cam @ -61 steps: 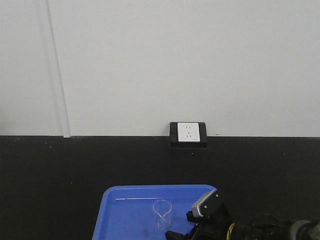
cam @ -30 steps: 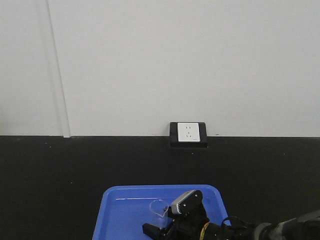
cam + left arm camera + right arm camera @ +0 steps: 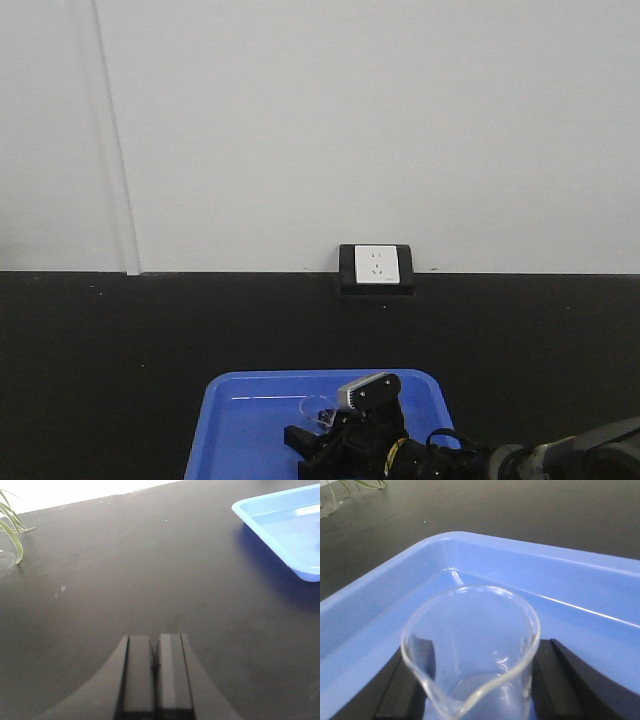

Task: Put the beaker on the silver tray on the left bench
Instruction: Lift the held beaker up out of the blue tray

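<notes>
The small clear beaker [image 3: 470, 645] stands upright in the bright blue plastic tray [image 3: 600, 595] on the black bench top [image 3: 120, 380]. In the front view only its rim [image 3: 318, 407] shows above my right arm. My right gripper [image 3: 480, 690] is closing, with one black finger on each side of the beaker, close to the glass; I cannot tell whether they touch it. My left gripper [image 3: 155, 642] is shut and empty over bare black bench, left of the blue tray [image 3: 285, 530]. The silver tray is out of view.
A white wall socket in a black box [image 3: 377, 266] sits at the back edge of the bench against the white wall. Green plant leaves [image 3: 12, 530] lie at the far left of the bench and also show in the right wrist view [image 3: 360, 484].
My right arm has moved left across the blue tray to the beaker, and its fingers now flank the glass. The beaker has stayed in place.
</notes>
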`<state>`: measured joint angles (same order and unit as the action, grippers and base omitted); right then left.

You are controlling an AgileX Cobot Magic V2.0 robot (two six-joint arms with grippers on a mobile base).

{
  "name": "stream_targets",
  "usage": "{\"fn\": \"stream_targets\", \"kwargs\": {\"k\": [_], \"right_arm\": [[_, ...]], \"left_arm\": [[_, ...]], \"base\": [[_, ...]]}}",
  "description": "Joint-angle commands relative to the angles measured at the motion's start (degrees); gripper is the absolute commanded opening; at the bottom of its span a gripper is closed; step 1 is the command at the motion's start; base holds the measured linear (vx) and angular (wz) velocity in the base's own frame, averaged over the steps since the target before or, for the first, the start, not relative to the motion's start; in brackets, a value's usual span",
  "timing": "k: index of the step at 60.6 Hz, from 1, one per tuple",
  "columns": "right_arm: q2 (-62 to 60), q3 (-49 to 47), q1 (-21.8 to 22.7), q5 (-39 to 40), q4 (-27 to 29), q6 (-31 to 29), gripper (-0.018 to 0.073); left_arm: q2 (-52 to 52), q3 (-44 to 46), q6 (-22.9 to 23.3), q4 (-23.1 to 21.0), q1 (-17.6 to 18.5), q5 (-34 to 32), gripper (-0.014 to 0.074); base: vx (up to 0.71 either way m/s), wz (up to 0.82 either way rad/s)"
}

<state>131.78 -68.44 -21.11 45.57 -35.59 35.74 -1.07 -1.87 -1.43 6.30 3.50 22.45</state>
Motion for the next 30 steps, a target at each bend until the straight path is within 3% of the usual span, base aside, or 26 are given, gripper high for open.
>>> {"fn": "stream_targets", "kwargs": {"k": [1, 8, 25, 30], "right_arm": [[-6.88, -1.42, 0.13, 3.14, -2.2, 4.01, -0.0015], [-12.09, -1.42, 0.13, -3.99, -5.71, 6.02, -0.0015], [-33.5, 0.08, 0.13, -36.31, -18.61, 14.67, -0.0014], [-40.78, 3.9, 0.13, -41.82, -20.71, 15.34, -0.0013]], "left_arm": [[-0.45, -1.14, 0.11, -0.17, 0.21, -4.7, 0.0001], [-0.45, -1.14, 0.11, -0.17, 0.21, -4.7, 0.0001], [-0.45, -1.14, 0.11, -0.17, 0.21, -4.7, 0.0001], [-0.45, -1.14, 0.11, -0.17, 0.21, -4.7, 0.0001]], "base": [[0.0, 0.0], [0.0, 0.0], [0.0, 0.0], [0.0, 0.0]]}}
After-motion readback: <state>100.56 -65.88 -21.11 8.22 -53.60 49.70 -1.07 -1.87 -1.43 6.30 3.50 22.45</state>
